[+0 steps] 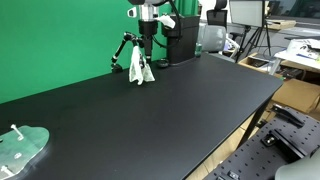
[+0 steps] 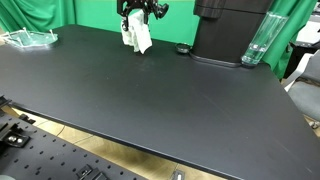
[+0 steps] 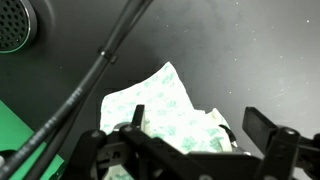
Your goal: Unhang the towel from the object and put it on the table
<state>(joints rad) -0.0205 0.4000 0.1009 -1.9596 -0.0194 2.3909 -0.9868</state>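
Observation:
A white towel with a green pattern [image 1: 141, 68] hangs from a small black tripod stand [image 1: 122, 48] at the far side of the black table [image 1: 170, 110]. It shows in both exterior views [image 2: 139, 37]. My gripper [image 1: 146, 47] is right above the towel [image 3: 165, 108], next to the stand's legs [image 2: 126, 22]. In the wrist view the gripper [image 3: 200, 135] is open, with its two fingers wide apart. The towel's upper folds lie between them and partly under the left finger. A black cable [image 3: 95, 70] crosses the wrist view diagonally.
A black coffee machine [image 2: 225, 30] stands beside the stand, with a clear bottle [image 2: 255, 45] next to it and a small black disc [image 2: 182, 49] in front. A clear plastic tray [image 1: 20, 148] lies at the table's far corner. The green backdrop [image 1: 60, 40] stands close behind the stand.

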